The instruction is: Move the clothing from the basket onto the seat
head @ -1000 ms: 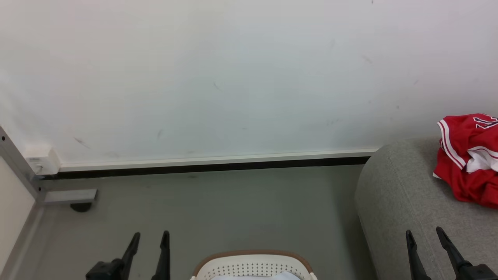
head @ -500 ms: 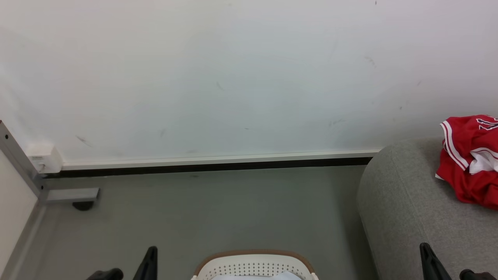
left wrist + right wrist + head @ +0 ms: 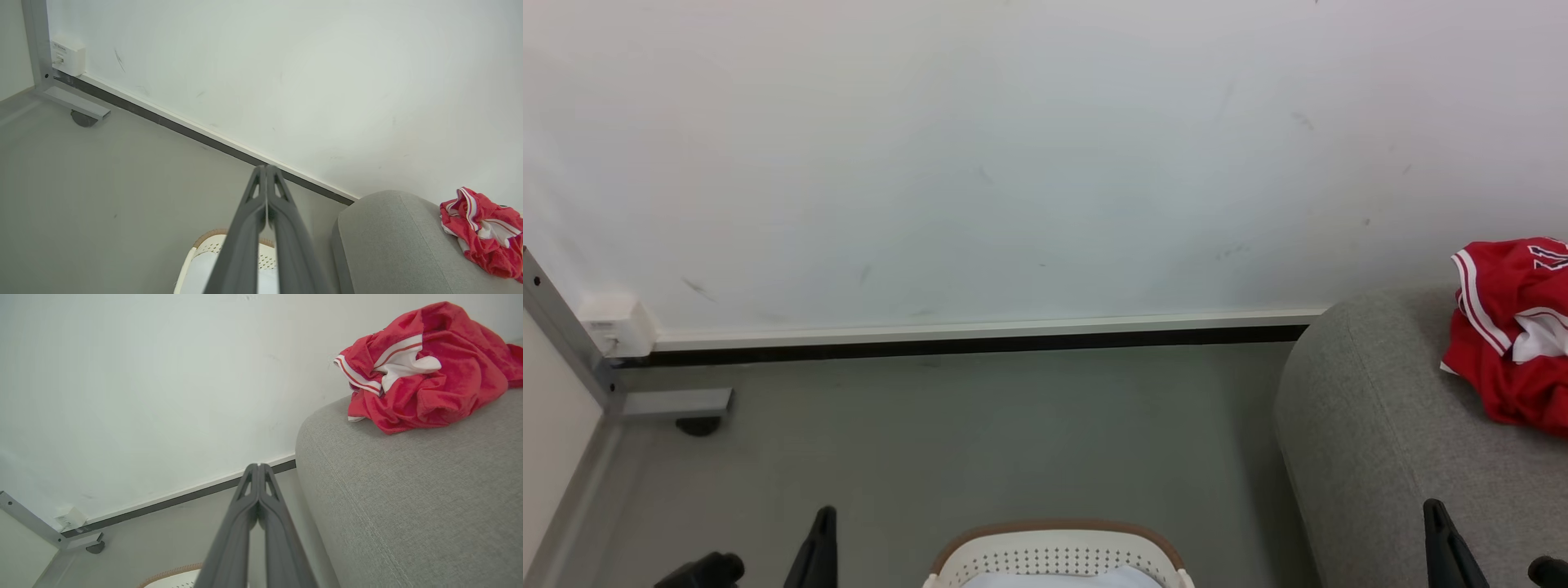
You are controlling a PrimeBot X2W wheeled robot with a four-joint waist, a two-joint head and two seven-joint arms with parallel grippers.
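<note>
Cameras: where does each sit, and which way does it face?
Head view: on the head, facing forward and down at floor, basket, sofa; left gripper and right gripper tips show.
Left wrist view: on that wrist, along its shut fingers toward the wall.
Right wrist view: on that wrist, along its shut fingers, past the sofa.
All share the jersey on the sofa.

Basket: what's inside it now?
A pale blue-white cloth lies inside the basket. Its lower interior is cut off by the head view's edge, so anything deeper cannot be seen. The red jersey lies on the sofa.
</note>
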